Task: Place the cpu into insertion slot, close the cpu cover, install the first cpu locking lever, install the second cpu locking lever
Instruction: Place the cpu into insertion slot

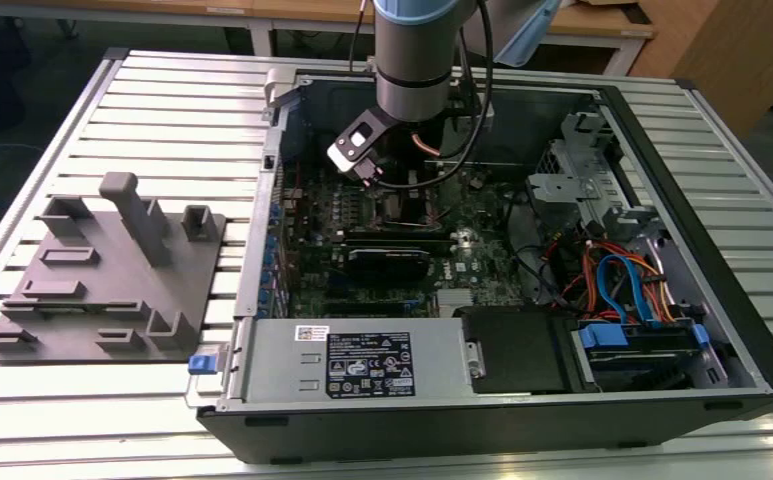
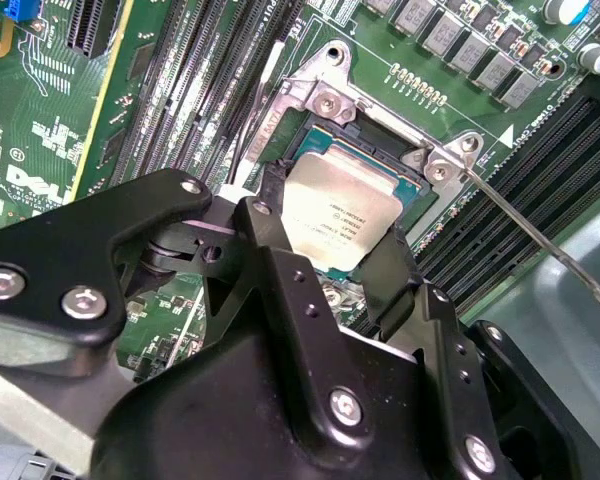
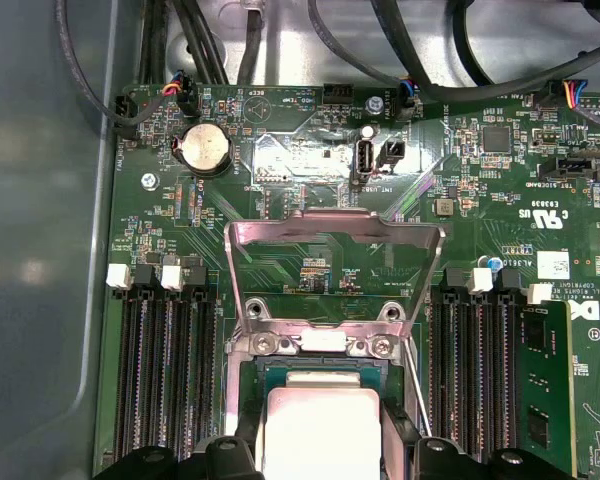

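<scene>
The cpu [image 2: 345, 210], a flat square chip with a silver-grey top, lies level in or just over the insertion slot [image 2: 315, 95], whose silver rim and dark frame show around it. My gripper [image 2: 330, 228] is shut on the cpu, with one black finger [image 2: 265, 225] against each of two opposite edges. In the first wrist view the cpu [image 3: 320, 415] is between the fingers of the gripper [image 3: 322, 448], and the cpu cover [image 3: 335, 228] stands swung open beyond the slot [image 3: 320, 342]. A thin wire locking lever [image 2: 540, 240] sticks out unlatched. In the exterior view the gripper [image 1: 389, 190] is deep inside the computer case.
Long black memory slots [image 3: 165, 370] flank the socket on both sides. A coin battery [image 3: 204, 150] and cables lie beyond the cover. The silver power-supply box [image 1: 346, 365] and cabled drive bay [image 1: 626, 300] fill the case's near side. A grey fixture [image 1: 106, 270] sits at the exterior view's left.
</scene>
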Controlling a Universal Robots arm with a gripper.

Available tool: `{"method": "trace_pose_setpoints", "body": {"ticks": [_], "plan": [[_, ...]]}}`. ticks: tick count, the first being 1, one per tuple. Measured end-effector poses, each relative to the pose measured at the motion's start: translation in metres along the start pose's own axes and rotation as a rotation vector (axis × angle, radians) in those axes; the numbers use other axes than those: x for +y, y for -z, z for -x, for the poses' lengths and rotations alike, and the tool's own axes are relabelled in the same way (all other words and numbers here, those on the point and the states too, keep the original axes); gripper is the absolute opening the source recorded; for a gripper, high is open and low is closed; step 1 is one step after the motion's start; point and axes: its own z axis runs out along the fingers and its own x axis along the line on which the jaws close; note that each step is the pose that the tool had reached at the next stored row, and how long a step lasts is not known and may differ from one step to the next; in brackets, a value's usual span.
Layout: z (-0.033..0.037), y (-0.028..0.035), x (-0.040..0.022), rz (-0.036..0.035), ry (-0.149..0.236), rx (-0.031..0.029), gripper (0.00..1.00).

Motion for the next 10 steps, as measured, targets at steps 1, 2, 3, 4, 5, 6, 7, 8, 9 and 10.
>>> {"method": "trace_pose_setpoints", "body": {"ticks": [1, 2, 3, 4, 5, 6, 7, 8, 9, 10], "plan": [[0.0, 0.0, 0.0, 0.0, 0.0, 0.0, 0.54], [0.0, 0.0, 0.0, 0.0, 0.0, 0.0, 0.54], [0.0, 0.0, 0.0, 0.0, 0.0, 0.0, 0.54], [0.0, 0.0, 0.0, 0.0, 0.0, 0.0, 0.54], [0.0, -0.0001, 0.0, 0.0, 0.0, 0.0, 0.54], [0.0, -0.0001, 0.0, 0.0, 0.0, 0.0, 0.54], [0.0, -0.0001, 0.0, 0.0, 0.0, 0.0, 0.54], [-0.0001, -0.0003, 0.0001, 0.0006, 0.0, 0.0005, 0.54], [-0.0002, -0.0005, 0.0001, 0.0008, 0.0, 0.0011, 0.55], [-0.0002, -0.0005, 0.0001, 0.0007, 0.0, 0.001, 0.61]]}}
